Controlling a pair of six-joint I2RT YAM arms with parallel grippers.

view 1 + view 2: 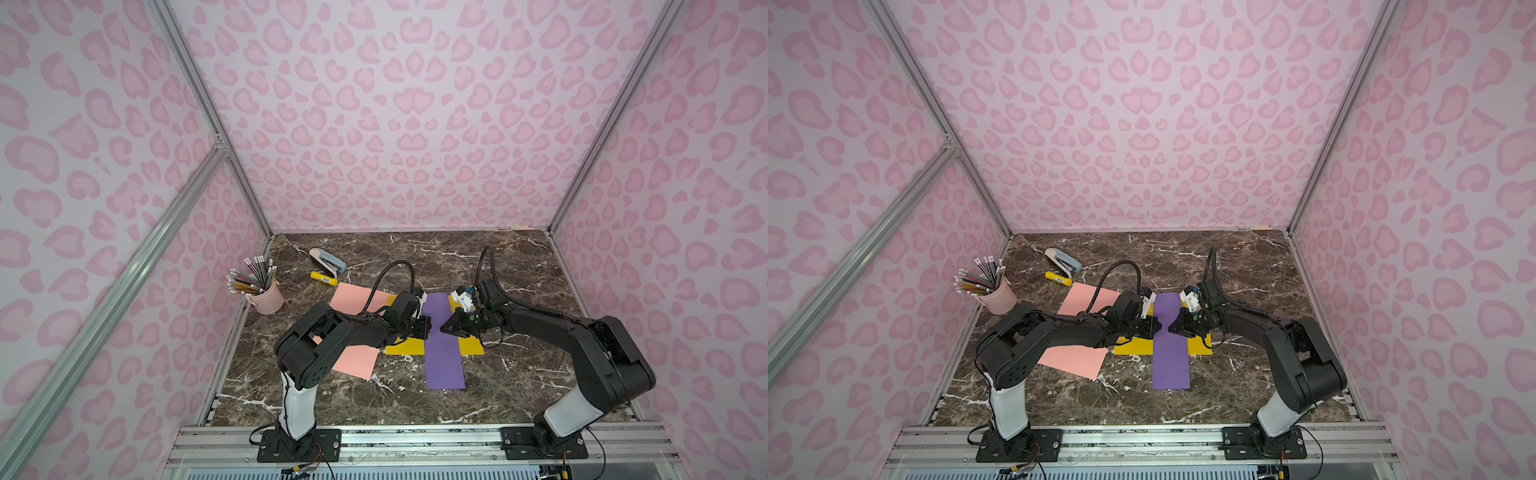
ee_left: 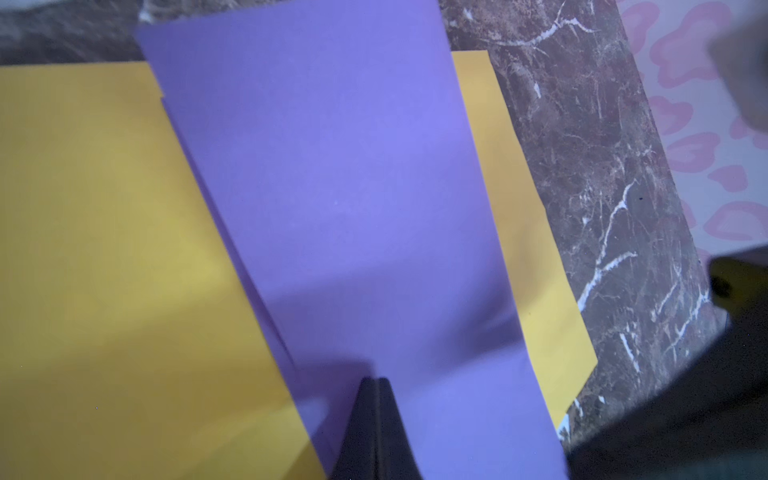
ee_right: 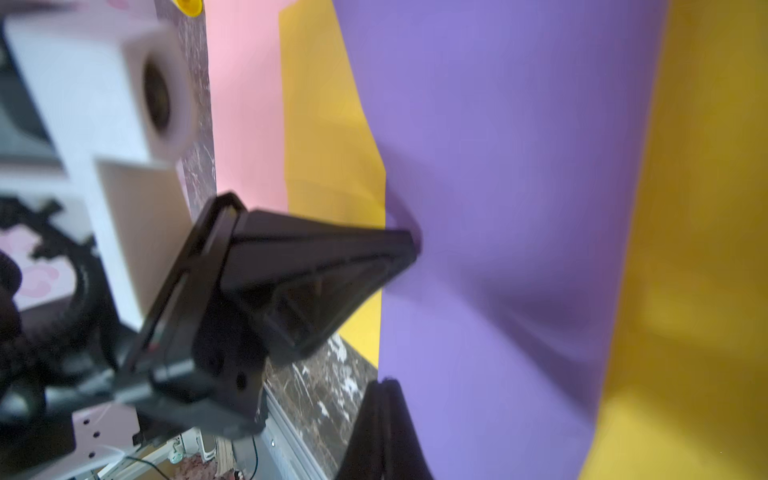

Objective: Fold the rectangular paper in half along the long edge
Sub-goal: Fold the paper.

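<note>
The purple paper lies as a long narrow strip running front to back across a yellow sheet. In the left wrist view the purple paper shows two layers, one edge slightly offset from the other. My left gripper is shut, its tip down on the strip's left edge at mid-length. My right gripper is shut too, with its tip over the middle of the strip's width, facing the left gripper across the purple paper. Neither holds anything.
A pink sheet lies left of the yellow one, partly under my left arm. A pink cup of pencils stands at the left wall. A stapler and a yellow marker lie at the back left.
</note>
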